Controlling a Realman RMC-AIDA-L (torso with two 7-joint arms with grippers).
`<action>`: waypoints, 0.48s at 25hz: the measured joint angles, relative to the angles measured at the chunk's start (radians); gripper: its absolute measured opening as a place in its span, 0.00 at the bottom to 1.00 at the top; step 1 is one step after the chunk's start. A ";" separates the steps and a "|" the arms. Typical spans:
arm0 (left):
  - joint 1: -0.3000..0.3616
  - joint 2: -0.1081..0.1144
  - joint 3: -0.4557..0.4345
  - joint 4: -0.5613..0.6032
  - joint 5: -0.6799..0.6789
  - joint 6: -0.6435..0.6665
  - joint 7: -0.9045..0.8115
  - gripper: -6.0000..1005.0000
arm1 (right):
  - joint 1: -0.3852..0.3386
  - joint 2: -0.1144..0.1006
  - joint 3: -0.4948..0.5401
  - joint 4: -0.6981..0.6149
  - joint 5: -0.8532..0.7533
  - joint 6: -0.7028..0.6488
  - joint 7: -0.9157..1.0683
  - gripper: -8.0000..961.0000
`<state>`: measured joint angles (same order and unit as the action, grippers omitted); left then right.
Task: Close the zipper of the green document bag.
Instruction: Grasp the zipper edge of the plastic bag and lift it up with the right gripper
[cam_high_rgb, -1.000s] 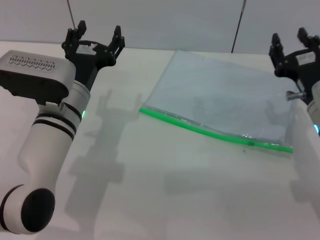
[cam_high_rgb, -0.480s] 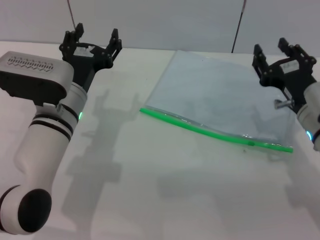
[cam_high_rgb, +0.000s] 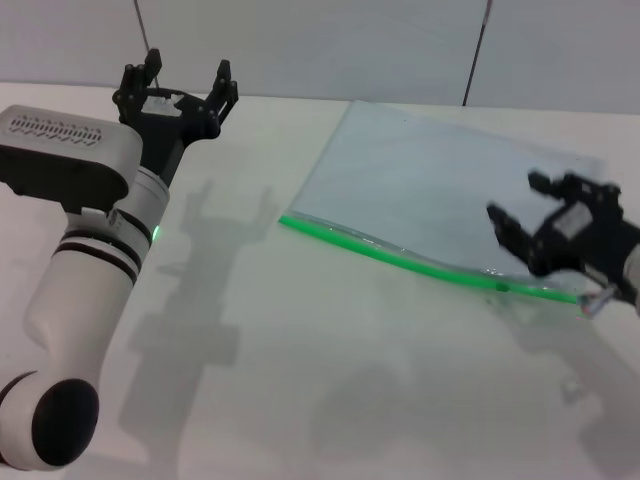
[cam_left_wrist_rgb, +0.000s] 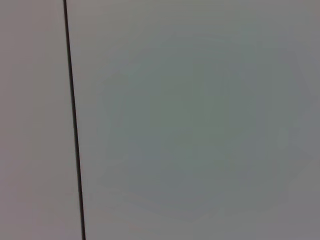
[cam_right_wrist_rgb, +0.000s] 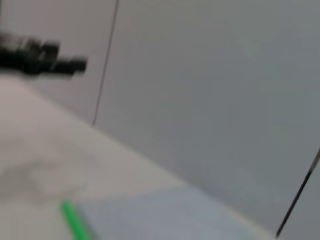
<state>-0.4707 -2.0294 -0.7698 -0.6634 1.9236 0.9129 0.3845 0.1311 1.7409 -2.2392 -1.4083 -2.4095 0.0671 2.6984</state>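
In the upper left of the head view the left gripper (cam_high_rgb: 178, 84) is held up over the table (cam_high_rgb: 300, 340), its fingers spread wide and holding nothing. It is well apart from the bag (cam_high_rgb: 440, 195). Its wrist view shows only a plain wall crossed by a thin dark line.

The bag lies flat in the upper middle and right of the frame, a pale, see-through sheet. Its zipper (cam_high_rgb: 400, 259) runs along the near long edge as a bright green strip, slanting from middle left down to lower right. The strip ripples slightly, and a small dark spot sits on it toward the right end; whether that is the slider I cannot tell.

At the right edge the right gripper (cam_high_rgb: 528, 222) hangs well above the bag's right part, above the zipper's right end, fingers parted and empty. Its wrist view catches one end of the green strip and, far off, the other gripper.

The bag looks thin, light, limp and slick, likely to slide or buckle if pulled from one end only. The best hold seems to be a pinch on the slider, with the other gripper pressing down the strip's far end.
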 joint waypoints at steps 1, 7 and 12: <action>0.001 0.000 -0.001 0.001 0.000 0.000 0.000 0.84 | -0.005 -0.005 0.005 -0.011 0.000 -0.038 -0.019 0.58; 0.006 0.000 -0.002 0.011 0.000 0.000 -0.005 0.84 | -0.025 0.011 0.074 -0.054 0.001 -0.225 -0.111 0.58; 0.006 0.000 -0.004 0.012 0.000 0.000 -0.006 0.84 | -0.051 0.069 0.119 -0.055 0.000 -0.179 -0.125 0.58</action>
<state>-0.4642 -2.0294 -0.7735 -0.6519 1.9236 0.9126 0.3789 0.0805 1.8102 -2.1203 -1.4637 -2.4100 -0.1119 2.5731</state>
